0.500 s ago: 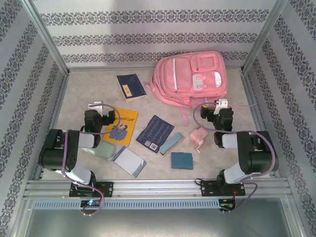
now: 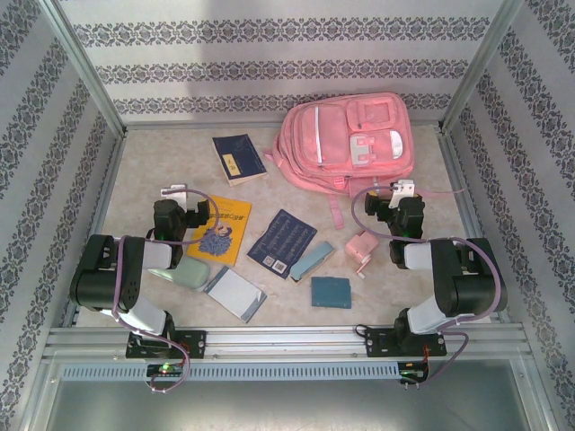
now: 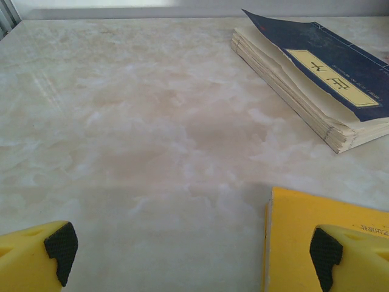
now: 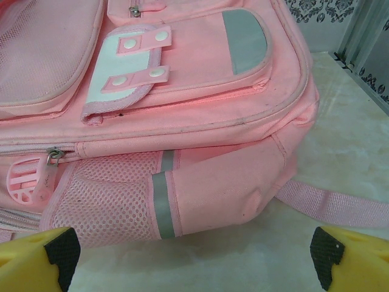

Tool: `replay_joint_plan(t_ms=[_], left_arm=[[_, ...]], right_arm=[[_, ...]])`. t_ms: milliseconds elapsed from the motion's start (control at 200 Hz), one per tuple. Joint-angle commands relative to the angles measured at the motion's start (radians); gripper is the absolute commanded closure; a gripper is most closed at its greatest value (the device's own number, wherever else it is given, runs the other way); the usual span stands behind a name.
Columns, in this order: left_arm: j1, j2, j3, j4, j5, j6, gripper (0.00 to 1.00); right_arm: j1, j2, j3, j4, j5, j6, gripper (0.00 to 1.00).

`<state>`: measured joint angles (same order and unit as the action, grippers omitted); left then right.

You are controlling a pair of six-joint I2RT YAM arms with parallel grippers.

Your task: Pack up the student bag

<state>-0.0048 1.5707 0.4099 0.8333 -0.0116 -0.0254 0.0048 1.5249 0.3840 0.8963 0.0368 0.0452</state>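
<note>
Quick status: my left jaws and my right jaws are both spread wide with nothing in them. The big pink fabric backpack [image 2: 350,139] with the white-grey patch lies flat right of centre at the back of the marbled beige worktop [image 2: 144,162], front pockets up. Its mesh side pocket [image 4: 103,201] is right in front of my right jaws. My left jaws hang low over bare worktop, with a yellow paperback [image 3: 316,231] by one fingertip and a dark blue softcover book [image 3: 316,79] further off.

One pink backpack [image 2: 350,135], two navy books [image 2: 239,159], one yellow book [image 2: 220,231], two teal booklets, one grey-blue book, one mint case [image 2: 190,274] and one small pink box [image 2: 362,250] are counted.
</note>
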Motion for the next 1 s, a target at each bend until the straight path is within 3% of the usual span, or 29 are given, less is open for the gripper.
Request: replay_joint_plan(t_ms=[0, 350, 415, 505, 555, 615, 695, 794, 844, 929, 999], left_arm=[[0.002, -0.011, 0.0, 0.006, -0.013, 0.013, 0.01], [0.001, -0.018, 0.007, -0.008, -0.011, 0.014, 0.01], [0.0, -0.074, 0.062, -0.146, -0.009, 0.018, 0.01], [-0.001, -0.196, 0.252, -0.539, -0.071, -0.035, 0.01], [-0.005, -0.237, 0.336, -0.67, -0.065, -0.12, 0.01], [-0.028, -0.281, 0.411, -0.772, -0.02, -0.202, 0.01], [-0.139, -0.343, 0.506, -0.933, -0.075, -0.188, 0.01], [-0.272, -0.422, 0.589, -1.094, -0.11, -0.178, 0.01], [-0.306, -0.466, 0.614, -1.157, -0.071, -0.209, 0.01], [-0.332, -0.541, 0.647, -1.25, -0.036, -0.319, 0.01], [-0.337, -0.577, 0.677, -1.346, -0.036, -0.388, 0.01]], right_arm=[[0.011, -0.012, -0.004, 0.013, 0.012, -0.011, 0.02], [0.011, -0.012, -0.004, 0.013, 0.013, -0.01, 0.02], [0.007, -0.016, 0.004, 0.033, -0.008, -0.003, 0.02], [0.03, -0.177, 0.074, -0.249, -0.07, -0.06, 0.02], [0.058, -0.276, 0.083, -0.293, -0.04, -0.053, 0.02], [0.105, -0.385, 0.127, -0.356, 0.027, 0.006, 0.02], [0.178, -0.469, 0.305, -0.661, 0.016, -0.001, 0.02], [0.345, -0.529, 0.471, -0.909, 0.101, -0.027, 0.02], [0.431, -0.555, 0.519, -0.969, 0.116, -0.052, 0.02], [0.598, -0.563, 0.639, -1.134, 0.282, -0.072, 0.02], [0.696, -0.536, 0.766, -1.311, 0.465, 0.028, 0.02]])
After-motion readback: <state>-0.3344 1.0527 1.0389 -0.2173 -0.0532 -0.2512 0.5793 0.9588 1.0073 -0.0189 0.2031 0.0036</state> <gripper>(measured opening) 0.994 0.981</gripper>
